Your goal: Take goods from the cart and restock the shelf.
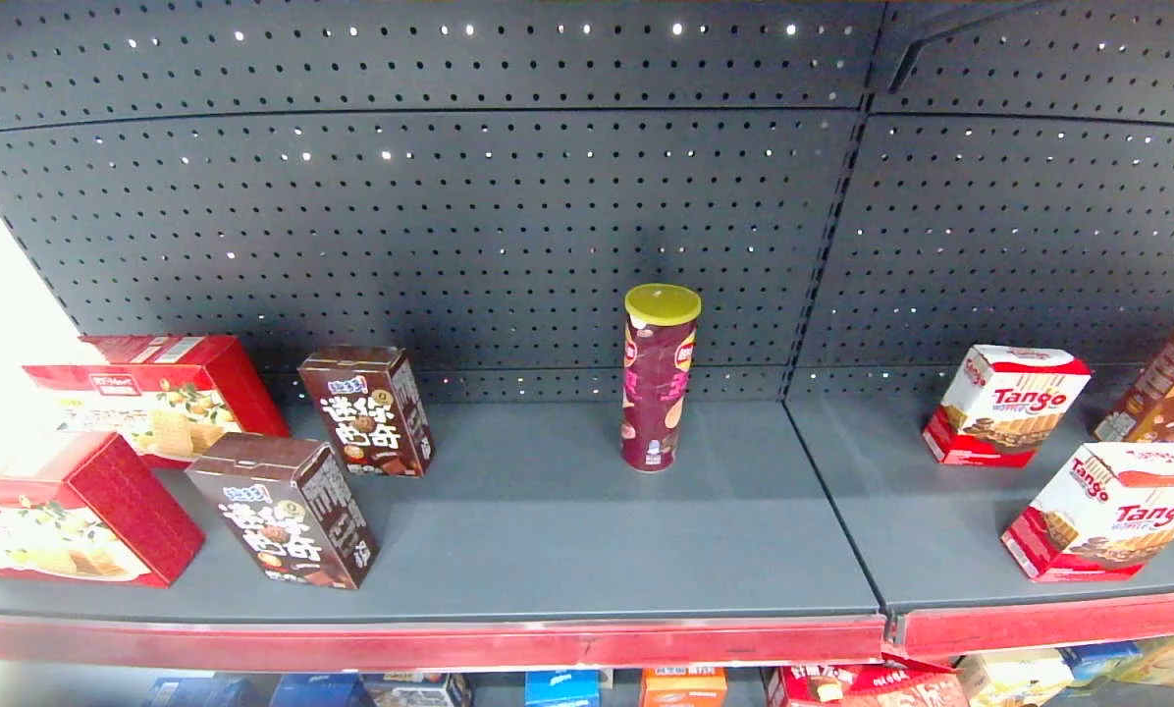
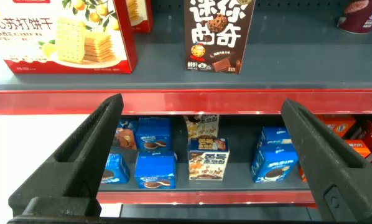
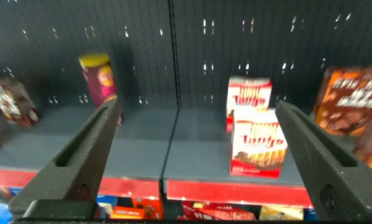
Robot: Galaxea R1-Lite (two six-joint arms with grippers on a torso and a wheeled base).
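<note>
Both sets of jaws stand released and empty. I see the left gripper (image 2: 201, 102) facing the red front edge of the shelf (image 1: 548, 530), the right gripper (image 3: 197, 104) facing it as well. A yellow-lidded chip can (image 1: 660, 378) stands upright mid-shelf near the far pegboard (image 1: 450, 226); brown cookie boxes (image 1: 366, 409) and red cracker boxes (image 1: 160, 393) sit to its left, wafer boxes (image 1: 1004, 405) to its right.
</note>
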